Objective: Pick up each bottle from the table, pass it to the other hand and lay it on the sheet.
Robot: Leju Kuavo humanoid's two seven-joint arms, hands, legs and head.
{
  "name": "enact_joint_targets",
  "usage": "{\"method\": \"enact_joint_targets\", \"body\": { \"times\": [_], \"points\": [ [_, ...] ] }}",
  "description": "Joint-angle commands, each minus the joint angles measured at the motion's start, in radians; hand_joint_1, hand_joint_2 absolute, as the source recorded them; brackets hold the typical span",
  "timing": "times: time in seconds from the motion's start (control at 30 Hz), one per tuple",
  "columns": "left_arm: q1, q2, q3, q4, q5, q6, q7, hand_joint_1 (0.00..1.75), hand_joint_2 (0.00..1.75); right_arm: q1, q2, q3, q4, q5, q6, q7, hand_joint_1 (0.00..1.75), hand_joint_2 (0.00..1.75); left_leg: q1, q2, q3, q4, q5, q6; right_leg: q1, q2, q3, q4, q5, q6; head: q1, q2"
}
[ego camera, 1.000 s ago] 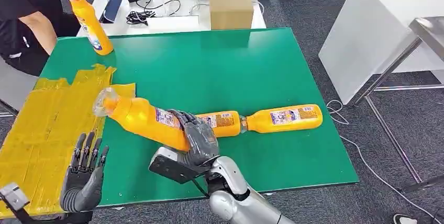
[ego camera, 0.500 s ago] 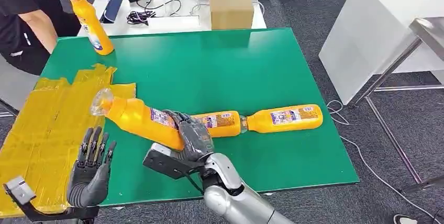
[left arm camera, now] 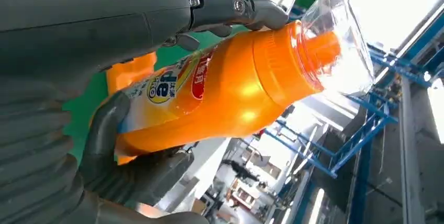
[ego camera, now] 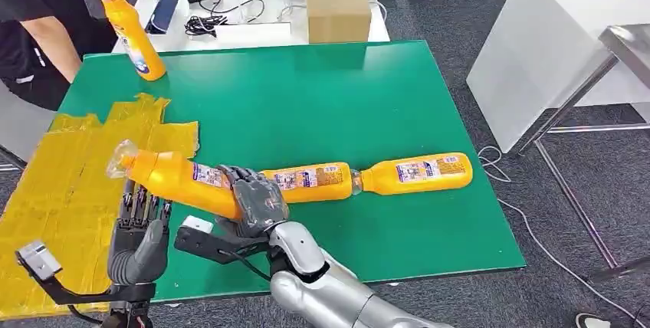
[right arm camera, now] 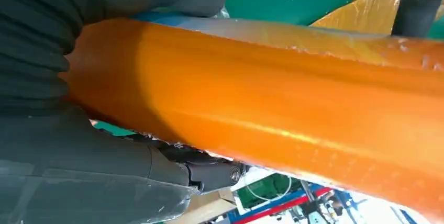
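The green table [ego camera: 322, 98] carried everything and serves as the landmark here. At its left end lay the yellow sheet [ego camera: 54, 182], crumpled and spread flat, plainly the place where bottles were meant to end up. Beyond the table's far edge stood a cardboard box [ego camera: 338, 9] on a white desk, and at the far left corner a person's arm [ego camera: 54, 37] reached toward an upright orange bottle [ego camera: 132, 29], which stood on the green beside the sheet. Near the table's front edge two lying bottles [ego camera: 418, 172] rested end to end, neck to base, waiting their turn. The held bottle [ego camera: 180, 178] hung above the table's front left, tilted with its clear cap toward the sheet; it was held by the base end, which left the neck half free for the other hand. The right hand [ego camera: 257, 201] was clenched round that base end. The left hand [ego camera: 138, 228] had come up under the bottle's neck half, and the left wrist view showed its fingers [left arm camera: 230, 9] lying along the bottle with the thumb beneath, cupping it without a firm close, so the handover looked begun, not finished.
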Motion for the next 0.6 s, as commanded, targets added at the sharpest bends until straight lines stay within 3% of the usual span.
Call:
{"method": "enact_joint_targets", "body": {
  "times": [0.03, 0.27, 0.6],
  "points": [
    [-0.046, 0.013, -0.015, 0.037, -0.017, 0.029, -0.008, 0.00, 1.75, -0.042, 0.001, 0.154, 0.080, 0.061, 0.034, 0.022, 1.75, 1.75, 0.000, -0.001, 0.002, -0.001, 0.000, -0.001, 0.000, -0.001, 0.003, -0.001, 0.000, 0.000, 0.000, 0.000],
    [-0.046, 0.013, -0.015, 0.037, -0.017, 0.029, -0.008, 0.00, 1.75, -0.042, 0.001, 0.154, 0.080, 0.061, 0.034, 0.022, 1.75, 1.75, 0.000, -0.001, 0.001, -0.001, 0.000, -0.001, 0.000, -0.001, 0.002, -0.001, 0.000, 0.000, 0.000, 0.000],
    [-0.032, 0.023, 0.034, 0.011, -0.016, 0.050, -0.005, 0.00, 1.75, -0.056, 0.002, 0.256, 0.064, 0.114, 0.089, 0.045, 1.75, 1.75, 0.001, 0.000, 0.001, 0.000, 0.000, -0.001, 0.001, 0.000, 0.002, -0.001, 0.000, 0.000, 0.000, 0.000]
  ]
}}
